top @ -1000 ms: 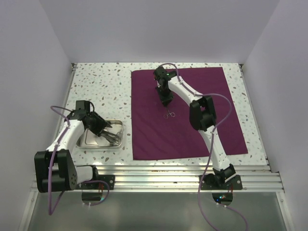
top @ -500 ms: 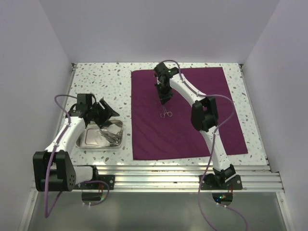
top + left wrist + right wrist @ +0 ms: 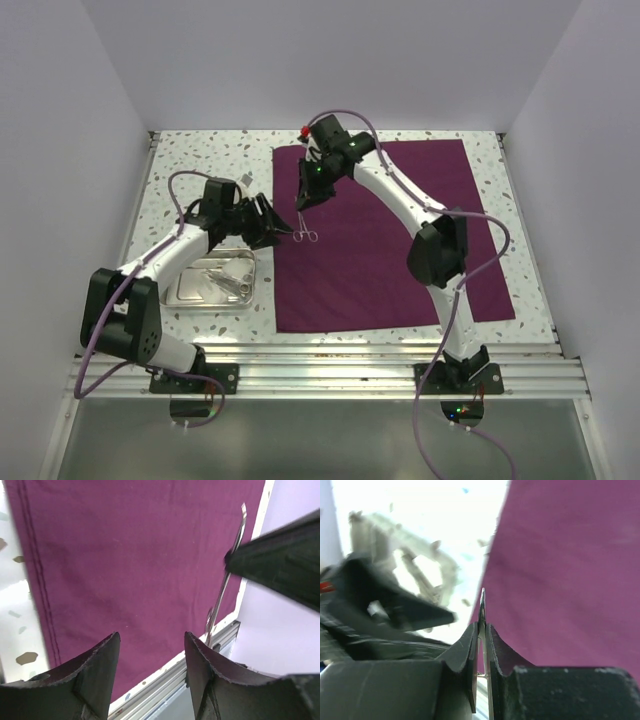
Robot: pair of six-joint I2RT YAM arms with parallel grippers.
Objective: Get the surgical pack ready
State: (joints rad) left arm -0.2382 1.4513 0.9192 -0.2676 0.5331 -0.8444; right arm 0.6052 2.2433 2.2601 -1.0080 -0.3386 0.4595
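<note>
White speckled table [image 3: 200, 170] inside a pale, plain-walled enclosure. The dark-purple cloth [image 3: 400, 260] lies flat right of centre. The steel tray [image 3: 190, 292], with silver instruments [image 3: 235, 285] in it, sits on the bare table just beside the cloth's left edge. Right jaws, nearly closed, pinch the scissors [image 3: 305, 232] near the blade end, with the ring handles hanging above the cloth's left margin. Left jaws stand moderately apart, holding nothing, just beside the hanging scissors.

R claw [image 3: 301, 211] pinching scissors [image 3: 306, 235] over purple cloth [image 3: 390, 270], L claw [image 3: 277, 230] spread just beside, tray [image 3: 190, 293] at L
</note>
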